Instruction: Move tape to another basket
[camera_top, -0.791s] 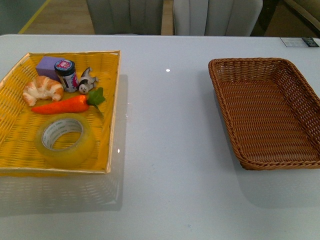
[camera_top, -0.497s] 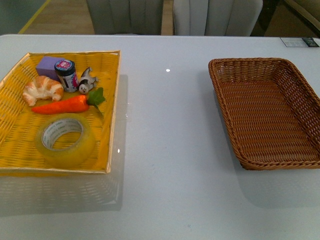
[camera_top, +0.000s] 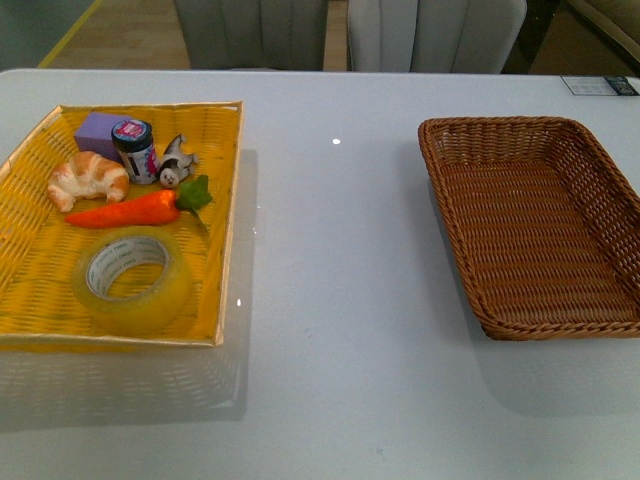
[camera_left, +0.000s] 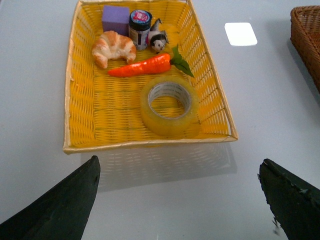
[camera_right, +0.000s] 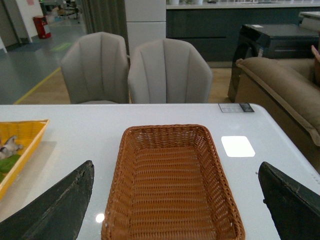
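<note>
The tape (camera_top: 132, 280) lies flat in the near part of the bright yellow basket (camera_top: 30, 300) at the table's left. It also shows in the left wrist view (camera_left: 169, 105). The brown wicker basket (camera_top: 600, 170) stands empty at the right and shows in the right wrist view (camera_right: 170, 145). Neither gripper shows in the front view. My left gripper (camera_left: 180, 200) is open and empty, above the table short of the yellow basket (camera_left: 80, 125). My right gripper (camera_right: 175, 205) is open and empty, short of the brown basket.
The yellow basket also holds a croissant (camera_top: 88, 180), an orange toy carrot (camera_top: 130, 210), a dark jar (camera_top: 133, 150), a purple block (camera_top: 97, 130) and a small figurine (camera_top: 174, 162). Two grey chairs (camera_right: 135, 70) stand behind the white table (camera_top: 340, 260).
</note>
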